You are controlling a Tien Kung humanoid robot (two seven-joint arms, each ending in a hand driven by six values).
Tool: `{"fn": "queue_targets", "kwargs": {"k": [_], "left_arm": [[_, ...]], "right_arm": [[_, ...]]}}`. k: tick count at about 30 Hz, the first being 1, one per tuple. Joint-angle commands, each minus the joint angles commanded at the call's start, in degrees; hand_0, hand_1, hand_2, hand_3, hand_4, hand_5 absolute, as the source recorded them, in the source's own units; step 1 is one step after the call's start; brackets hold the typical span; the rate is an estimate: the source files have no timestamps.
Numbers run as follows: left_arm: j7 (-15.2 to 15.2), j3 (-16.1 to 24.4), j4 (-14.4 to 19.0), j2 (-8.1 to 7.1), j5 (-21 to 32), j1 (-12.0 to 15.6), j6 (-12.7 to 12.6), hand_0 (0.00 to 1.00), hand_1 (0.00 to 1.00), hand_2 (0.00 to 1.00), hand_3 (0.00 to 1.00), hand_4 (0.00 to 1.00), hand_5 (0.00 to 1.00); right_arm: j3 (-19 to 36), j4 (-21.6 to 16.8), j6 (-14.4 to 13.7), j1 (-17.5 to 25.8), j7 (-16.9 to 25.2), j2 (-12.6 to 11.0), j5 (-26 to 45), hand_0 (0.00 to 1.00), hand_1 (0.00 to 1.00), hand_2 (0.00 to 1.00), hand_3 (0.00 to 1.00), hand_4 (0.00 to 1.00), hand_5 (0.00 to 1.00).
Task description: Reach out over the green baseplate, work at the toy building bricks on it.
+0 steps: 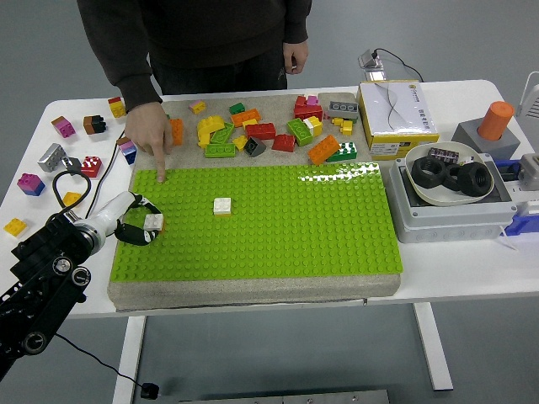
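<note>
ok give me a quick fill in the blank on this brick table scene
1. The robot's left hand grips a small ____ brick at the green studded baseplate's left edge.
2. A person's hand points one finger at the baseplate's far ____ corner.
3. The white bowl on the grey box holds large black ____.

Missing words: white; left; nuts

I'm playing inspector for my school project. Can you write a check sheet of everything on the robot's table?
Surface: white table, grey mat under the baseplate.
Job's things: one white brick on the baseplate; another white brick in the left hand.
Clutter: brick pile behind the baseplate, loose bricks far left, yellow box, bowl of black nuts.
Hands: left shut on a brick; right not seen.
Cables: black cable at left.
Surroundings: a person's finger touches the baseplate's far left corner.
</note>
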State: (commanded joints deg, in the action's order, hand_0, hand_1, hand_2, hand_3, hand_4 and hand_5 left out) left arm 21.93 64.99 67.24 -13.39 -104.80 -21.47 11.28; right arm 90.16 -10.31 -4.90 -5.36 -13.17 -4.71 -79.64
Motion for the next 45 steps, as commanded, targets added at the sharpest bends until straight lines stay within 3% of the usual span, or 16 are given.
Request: {"fn": "queue_targets", "kwargs": {"k": [45], "left_arm": [[-1.87,0.12,1.17,-0.58,-0.2,-0.76,-1.35,0.99,0.873,0.806,0.429,0.831,0.002]], "right_arm": [[-0.01,0.0,-0.27,0.05,0.52,-0.09,1.06,0.553,0.573,0.614,0.634,0.623,0.781]]}}
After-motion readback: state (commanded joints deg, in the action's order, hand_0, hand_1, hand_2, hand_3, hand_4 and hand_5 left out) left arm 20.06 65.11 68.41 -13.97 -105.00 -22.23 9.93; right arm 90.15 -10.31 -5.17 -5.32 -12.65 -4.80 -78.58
